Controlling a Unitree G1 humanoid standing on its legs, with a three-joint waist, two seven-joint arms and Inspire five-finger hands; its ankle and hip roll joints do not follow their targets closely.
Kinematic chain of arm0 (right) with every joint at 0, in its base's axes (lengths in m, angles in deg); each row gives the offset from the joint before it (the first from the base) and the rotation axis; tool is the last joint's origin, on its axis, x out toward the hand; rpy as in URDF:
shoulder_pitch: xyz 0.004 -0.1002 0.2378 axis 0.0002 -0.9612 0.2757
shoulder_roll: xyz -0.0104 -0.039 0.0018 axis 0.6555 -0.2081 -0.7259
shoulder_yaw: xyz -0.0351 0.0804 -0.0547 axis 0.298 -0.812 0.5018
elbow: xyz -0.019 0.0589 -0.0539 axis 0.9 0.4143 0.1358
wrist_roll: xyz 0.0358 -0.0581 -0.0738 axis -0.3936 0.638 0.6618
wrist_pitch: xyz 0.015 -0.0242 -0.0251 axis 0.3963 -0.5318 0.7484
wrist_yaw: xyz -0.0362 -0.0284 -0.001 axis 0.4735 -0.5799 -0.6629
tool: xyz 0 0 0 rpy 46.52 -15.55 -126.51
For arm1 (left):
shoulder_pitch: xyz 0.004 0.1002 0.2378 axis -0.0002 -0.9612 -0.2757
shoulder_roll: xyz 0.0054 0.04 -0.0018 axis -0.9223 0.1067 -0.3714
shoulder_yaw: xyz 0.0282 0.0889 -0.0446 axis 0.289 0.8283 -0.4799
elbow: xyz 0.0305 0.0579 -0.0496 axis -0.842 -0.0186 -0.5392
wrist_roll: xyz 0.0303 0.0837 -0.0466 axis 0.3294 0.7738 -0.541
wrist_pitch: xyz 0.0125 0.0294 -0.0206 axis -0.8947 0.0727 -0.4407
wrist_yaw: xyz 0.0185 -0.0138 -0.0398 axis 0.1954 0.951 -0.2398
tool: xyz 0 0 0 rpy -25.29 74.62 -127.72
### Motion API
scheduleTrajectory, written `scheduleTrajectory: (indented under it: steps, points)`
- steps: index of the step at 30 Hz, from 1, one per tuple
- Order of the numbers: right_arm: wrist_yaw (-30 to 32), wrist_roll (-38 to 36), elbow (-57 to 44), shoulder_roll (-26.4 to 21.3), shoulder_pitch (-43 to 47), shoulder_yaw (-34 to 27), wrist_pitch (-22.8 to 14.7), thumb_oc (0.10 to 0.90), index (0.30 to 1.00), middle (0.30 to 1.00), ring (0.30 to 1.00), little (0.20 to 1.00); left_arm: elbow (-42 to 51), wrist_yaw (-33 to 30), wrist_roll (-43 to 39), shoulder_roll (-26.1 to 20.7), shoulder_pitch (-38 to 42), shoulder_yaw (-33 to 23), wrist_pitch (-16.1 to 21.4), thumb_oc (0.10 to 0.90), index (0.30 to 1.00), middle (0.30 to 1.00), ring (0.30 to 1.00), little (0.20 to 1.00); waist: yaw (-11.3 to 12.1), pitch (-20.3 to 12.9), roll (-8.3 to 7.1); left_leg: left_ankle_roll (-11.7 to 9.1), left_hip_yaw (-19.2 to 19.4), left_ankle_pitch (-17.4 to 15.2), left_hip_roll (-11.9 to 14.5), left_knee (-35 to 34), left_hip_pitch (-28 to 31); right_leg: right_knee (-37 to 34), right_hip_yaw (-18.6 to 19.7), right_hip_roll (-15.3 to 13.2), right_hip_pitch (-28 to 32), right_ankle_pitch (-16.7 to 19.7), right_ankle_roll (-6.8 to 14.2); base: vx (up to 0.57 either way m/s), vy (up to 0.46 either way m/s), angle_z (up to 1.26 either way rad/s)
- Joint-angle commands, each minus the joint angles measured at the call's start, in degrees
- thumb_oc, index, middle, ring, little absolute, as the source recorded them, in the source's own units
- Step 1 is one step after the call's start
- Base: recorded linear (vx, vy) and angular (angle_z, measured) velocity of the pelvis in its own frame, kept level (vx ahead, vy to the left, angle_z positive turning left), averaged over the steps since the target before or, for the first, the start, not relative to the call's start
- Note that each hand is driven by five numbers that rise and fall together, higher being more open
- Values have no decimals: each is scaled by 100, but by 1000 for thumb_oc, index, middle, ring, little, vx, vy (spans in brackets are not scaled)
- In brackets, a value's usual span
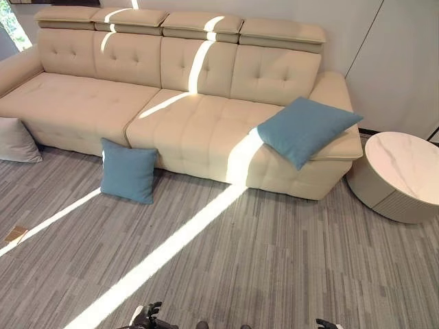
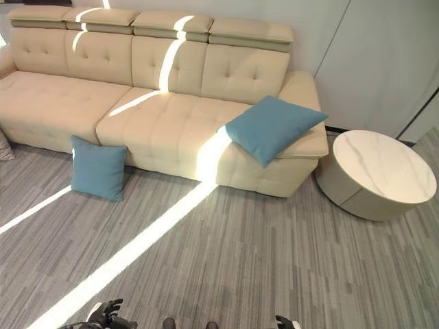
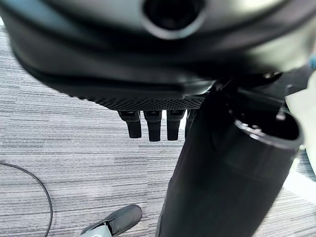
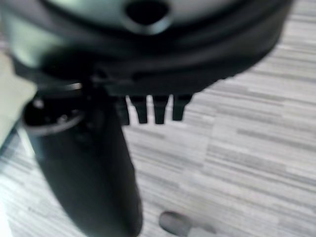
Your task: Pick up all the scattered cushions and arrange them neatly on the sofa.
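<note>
Cushions first: with both hands [image 3: 153, 126] hanging straight-fingered and empty, walk to the blue cushion [image 1: 128, 171] leaning against the sofa [image 1: 82, 103] front.

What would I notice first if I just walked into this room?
Probably the long cream sofa stretching along the wall, with a bright stripe of sunlight running across the grey floor and up over its seat. Next, the teal cushions: one cushion on the armrest at the sofa's right end, and one cushion on the floor leaning against the sofa's front. A round marble-topped table stands to the right of the sofa.
</note>
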Motion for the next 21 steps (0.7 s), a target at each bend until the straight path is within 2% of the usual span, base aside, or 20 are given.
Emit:
scheduleTrajectory:
  steps: [1, 14, 21]
  points:
    - [210, -87, 147, -169, 201, 103, -46, 800, 900, 900, 900, 900, -319, -143, 176, 60, 318, 72, 120, 800, 900, 900, 900, 900, -40, -108, -54, -218, -27, -500, 119, 8, 151, 66, -198, -445, -50, 9, 658, 6, 12, -6]
    - [229, 57, 120, -158, 275, 214, 21, 800, 900, 900, 900, 900, -437, -221, 239, 101, 303, 53, 64, 800, 900, 900, 900, 900, -21, -38, -95, -147, 195, -531, 113, 8, 214, 170, -74, -438, -140, 87, 699, -5, 12, -7]
    - [217, 141, 85, -157, 332, 285, 55, 800, 900, 900, 900, 900, -385, -218, 200, 30, 317, 18, 75, 800, 900, 900, 900, 900, 15, 67, -116, -161, 347, -498, 160, 8, 136, 424, -284, -443, -372, 72, 726, -31, -28, -39]
